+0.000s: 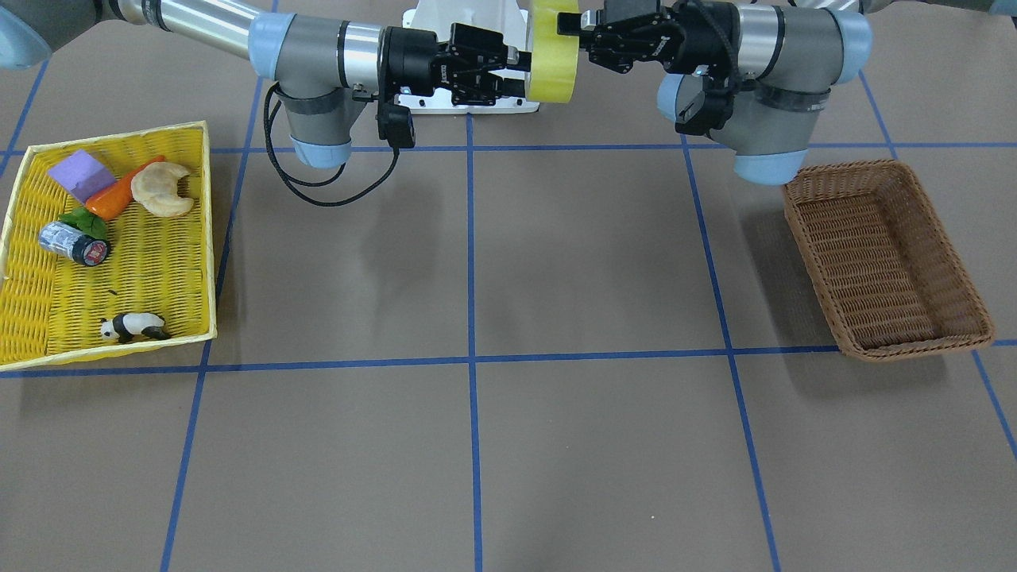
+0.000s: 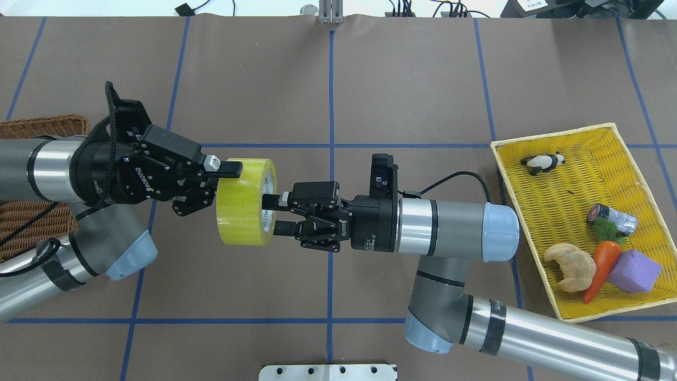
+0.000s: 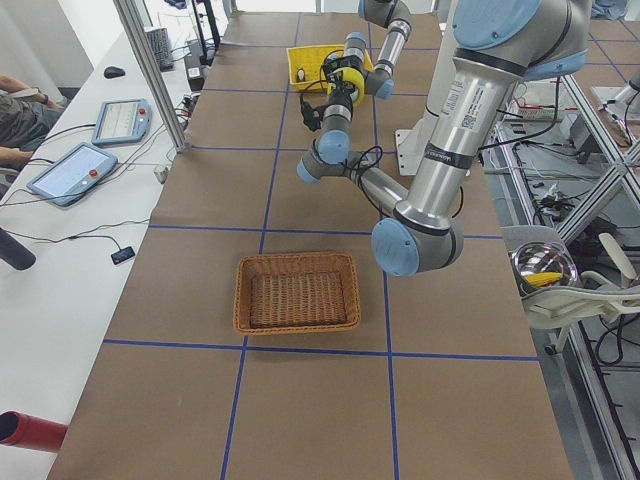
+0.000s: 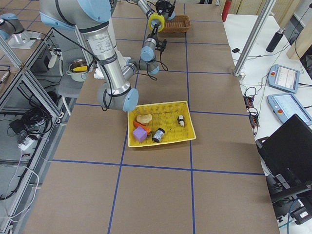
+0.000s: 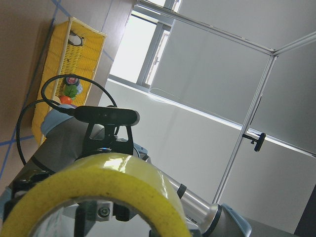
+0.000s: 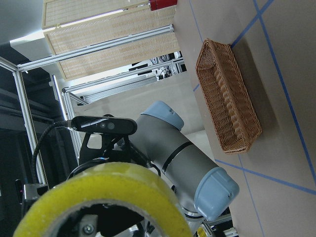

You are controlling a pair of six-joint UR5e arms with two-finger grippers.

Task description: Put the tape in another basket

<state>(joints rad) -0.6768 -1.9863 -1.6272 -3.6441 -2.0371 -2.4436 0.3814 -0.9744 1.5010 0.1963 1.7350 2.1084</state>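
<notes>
The tape point(image 2: 240, 206) hangs in mid-air over the middle of the table point(image 1: 556, 262), close to the robot's base, standing on edge with its white printed core facing the right arm. It touches neither container. The right gripper point(image 2: 272, 215) meets the roll from the core side, its fingers apart and opening to let go of the roll's wall. The left gripper point(image 2: 222, 186) meets it from the opposite face with one finger laid along the outer yellow surface. Its other finger is mostly hidden behind the roll, but it too looks clamped on the wall. Which arm bears the weight cannot be told from these views. The basket point(image 1: 882, 254) sits well apart on the robot's left side, with nothing in it. The yellow tray point(image 1: 135, 278) lies well apart on the robot's right, holding a can point(image 1: 75, 242), a carrot point(image 1: 119, 197), a croissant point(image 1: 163, 191), a purple block point(image 1: 79, 175) and a toy panda point(image 1: 131, 326). As a judgement, the task is roughly halfway: the tape is out of the tray and the arms are mid-handover. What seems left is for the right gripper to finish letting go, then for the left arm to carry the roll over the basket, lower it and release it inside.
</notes>
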